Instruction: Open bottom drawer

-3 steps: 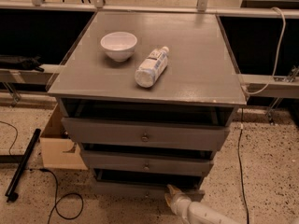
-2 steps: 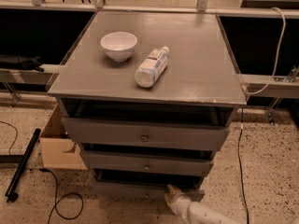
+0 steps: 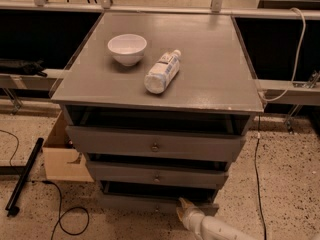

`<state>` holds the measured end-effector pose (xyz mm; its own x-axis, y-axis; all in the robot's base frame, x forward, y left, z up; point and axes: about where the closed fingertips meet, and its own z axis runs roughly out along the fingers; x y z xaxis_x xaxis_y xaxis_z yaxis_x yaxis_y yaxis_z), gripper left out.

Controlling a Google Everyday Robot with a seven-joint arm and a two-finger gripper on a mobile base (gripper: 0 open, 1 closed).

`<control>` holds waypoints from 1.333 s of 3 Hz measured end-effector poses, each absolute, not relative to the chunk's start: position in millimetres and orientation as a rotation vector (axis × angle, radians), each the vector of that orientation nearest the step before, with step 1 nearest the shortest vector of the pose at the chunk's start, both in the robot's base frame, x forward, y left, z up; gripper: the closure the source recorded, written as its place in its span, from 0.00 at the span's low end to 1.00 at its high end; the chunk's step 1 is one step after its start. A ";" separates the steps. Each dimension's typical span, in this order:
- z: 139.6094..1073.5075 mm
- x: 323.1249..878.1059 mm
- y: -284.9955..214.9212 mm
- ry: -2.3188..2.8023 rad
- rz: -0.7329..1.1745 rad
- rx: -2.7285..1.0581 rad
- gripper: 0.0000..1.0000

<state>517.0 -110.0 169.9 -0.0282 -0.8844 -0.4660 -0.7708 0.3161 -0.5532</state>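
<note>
Standing on a speckled floor, a grey cabinet (image 3: pixel 210 79) with three drawers fills the middle of the view. On its flat top there is a white bowl (image 3: pixel 127 49), upright, towards the back left. Just to the right of it a plastic bottle (image 3: pixel 162 72) lies on its side, with the cap pointing to the back. Bowl and bottle are near each other, but they do not touch.

Below the top come the top drawer (image 3: pixel 115 140), the middle drawer (image 3: pixel 120 172) and, lowest of all, the bottom drawer (image 3: pixel 132 202), which has the narrowest front. A dark gap shows above each of the three fronts.

At the lower edge of the view, a white arm (image 3: pixel 220 230) comes in from the bottom right. Its gripper (image 3: pixel 186 207) is at the right part of the bottom drawer's front, low near the floor. The pale tip is against the grey panel or just beside it; which of the two, I cannot tell. The gripper is partly open.

Left of the cabinet a cardboard box (image 3: pixel 62 159) stands close to its side. A black rod (image 3: pixel 24 176) and a black cable (image 3: pixel 60 219) lie on the floor beside the box.
</note>
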 end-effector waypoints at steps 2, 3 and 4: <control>169.9 517.0 -110.0 1.816 -0.187 -1.477 0.16; 169.7 517.2 -109.5 1.816 -0.186 -1.478 0.00; 169.7 517.2 -109.5 1.816 -0.186 -1.478 0.00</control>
